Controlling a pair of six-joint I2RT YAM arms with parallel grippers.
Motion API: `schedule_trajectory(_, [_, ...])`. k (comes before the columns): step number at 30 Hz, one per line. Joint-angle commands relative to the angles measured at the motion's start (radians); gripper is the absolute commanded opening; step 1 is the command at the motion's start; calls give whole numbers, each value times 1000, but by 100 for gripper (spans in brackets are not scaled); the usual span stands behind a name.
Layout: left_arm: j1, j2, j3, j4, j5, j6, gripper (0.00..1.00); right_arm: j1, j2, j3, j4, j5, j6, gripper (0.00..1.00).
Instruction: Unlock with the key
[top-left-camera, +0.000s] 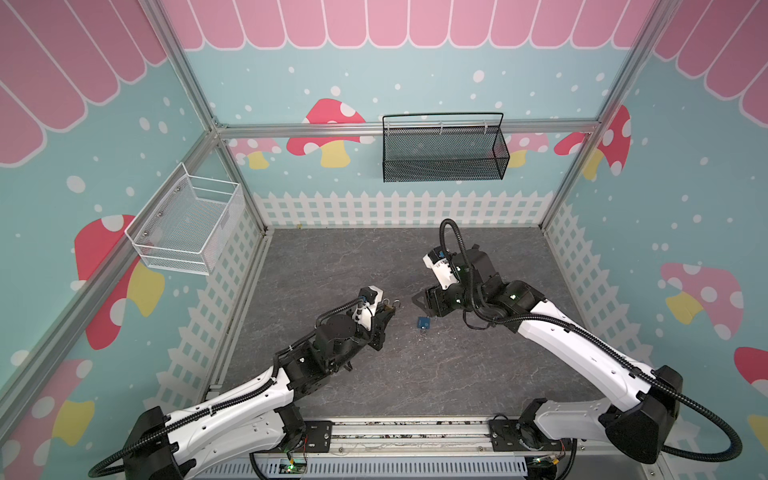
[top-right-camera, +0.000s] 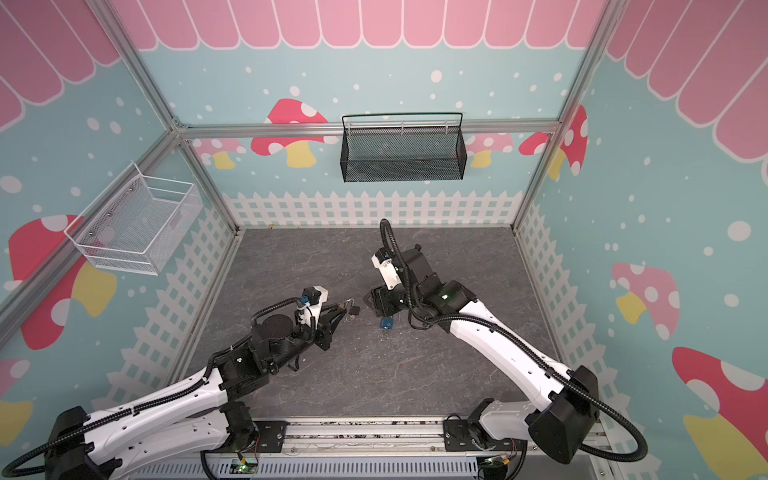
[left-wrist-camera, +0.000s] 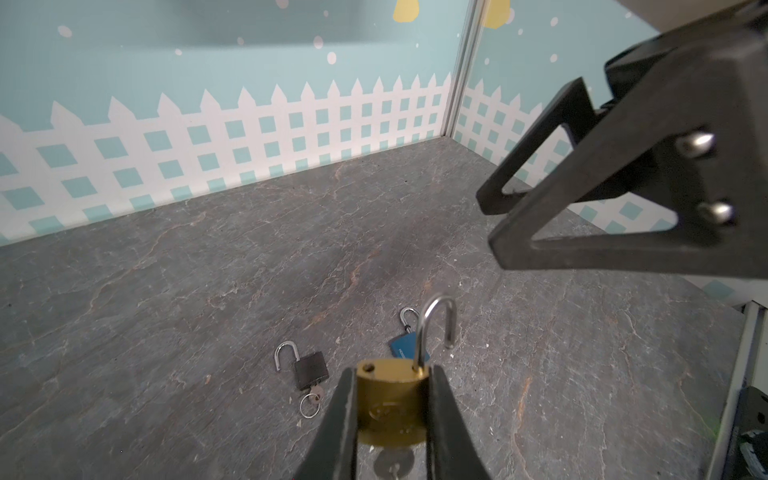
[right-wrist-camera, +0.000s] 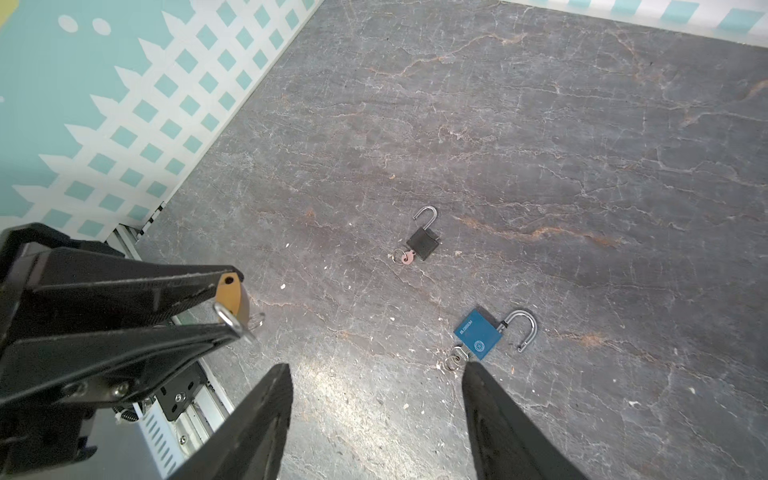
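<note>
Brass padlock (left-wrist-camera: 390, 397) unlocked (only wrist views tell).

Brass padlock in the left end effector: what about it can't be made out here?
- Key: in the left wrist view, what looks like its key below the brass padlock is blurred and cut by the frame edge.
- Body: in the right wrist view the left end effector covers most of it.
- Both top views: it is too small for any detail.

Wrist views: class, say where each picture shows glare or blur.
Right wrist view: pale glare on the floor by the right hand. Left wrist view: the brass lock in the left hand looks soft; its key is blurred.
</note>
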Motion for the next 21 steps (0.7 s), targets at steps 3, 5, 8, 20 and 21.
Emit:
schedule_trajectory(3, [-3,24,79,-277,-71,-261,0,-33,-62,-109,100,-18,25,68])
schedule_trajectory(5, [-3,50,105,-409,-75,-375,0,-53,-79,-166,134,-8,44,68])
schedule_trajectory(8, [-3,88,116,-538,-44,-494,0,-85,-99,-254,207,-29,88,68])
schedule_trajectory(20, [-17,289,124,-668,-47,-682,0,-105,-151,-620,581,-232,165,68])
schedule_trajectory(21, [-17,315,132,-673,-50,-682,0,-105,-148,-639,598,-240,167,69])
